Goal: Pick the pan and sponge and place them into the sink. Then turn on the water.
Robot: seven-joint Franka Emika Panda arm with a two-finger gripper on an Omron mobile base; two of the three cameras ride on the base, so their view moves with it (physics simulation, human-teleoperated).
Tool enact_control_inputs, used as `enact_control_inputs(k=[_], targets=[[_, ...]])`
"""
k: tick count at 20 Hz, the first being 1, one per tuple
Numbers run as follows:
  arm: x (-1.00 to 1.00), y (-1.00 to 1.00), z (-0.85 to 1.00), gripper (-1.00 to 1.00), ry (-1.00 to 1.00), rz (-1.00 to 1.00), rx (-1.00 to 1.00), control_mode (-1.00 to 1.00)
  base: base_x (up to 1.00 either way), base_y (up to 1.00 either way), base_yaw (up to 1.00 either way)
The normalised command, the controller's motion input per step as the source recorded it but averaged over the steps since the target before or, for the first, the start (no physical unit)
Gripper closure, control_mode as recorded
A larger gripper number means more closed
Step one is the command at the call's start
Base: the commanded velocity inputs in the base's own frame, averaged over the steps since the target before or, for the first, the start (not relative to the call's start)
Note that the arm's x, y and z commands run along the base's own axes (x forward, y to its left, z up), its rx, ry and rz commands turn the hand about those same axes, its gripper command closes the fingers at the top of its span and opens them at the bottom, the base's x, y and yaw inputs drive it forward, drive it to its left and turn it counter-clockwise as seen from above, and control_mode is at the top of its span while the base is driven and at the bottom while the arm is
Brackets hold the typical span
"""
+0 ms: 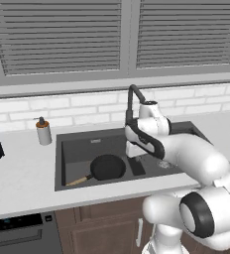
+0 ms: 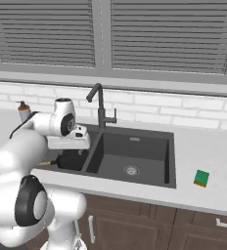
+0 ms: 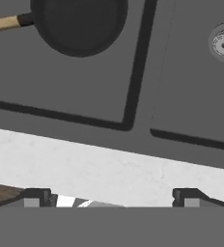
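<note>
wide-open gripper [image 3: 112, 197] above black, wooden-handled pan [image 1: 107, 167] in sink [image 1: 77, 149]

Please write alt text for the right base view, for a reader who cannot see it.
A dark double sink with a gooseneck faucet sits in a white counter under shuttered windows. A green sponge lies on the counter right of the sink. The white arm reaches over the left basin, where the pan lies.

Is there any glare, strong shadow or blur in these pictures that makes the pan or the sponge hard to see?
Left base view: flat, even light, no glare; the pan reads clearly in the sink. Right base view: the sponge is small but sharp on the counter; the arm covers a small part of the pan. Hand view: sharp, no blur; the pan's top is cut off by the edge.
</note>
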Motion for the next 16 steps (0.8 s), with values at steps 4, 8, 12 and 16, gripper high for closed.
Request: enact_control_inputs(k=[4, 8, 12, 16], targets=[[-0.31, -0.60, 0.02, -1.00, 0.08, 0.16, 0.00, -1.00, 0.00, 0.00, 0.00], [-0.15, -0.66, 0.00, -1.00, 0.06, 0.15, 0.00, -1.00, 0.00, 0.00, 0.00], [-0.04, -0.66, 0.00, -1.00, 0.04, 0.13, 0.00, -1.00, 0.00, 0.00, 0.00], [0.00, -0.65, 0.00, -1.00, 0.06, 0.09, 0.00, -1.00, 0.00, 0.00, 0.00]])
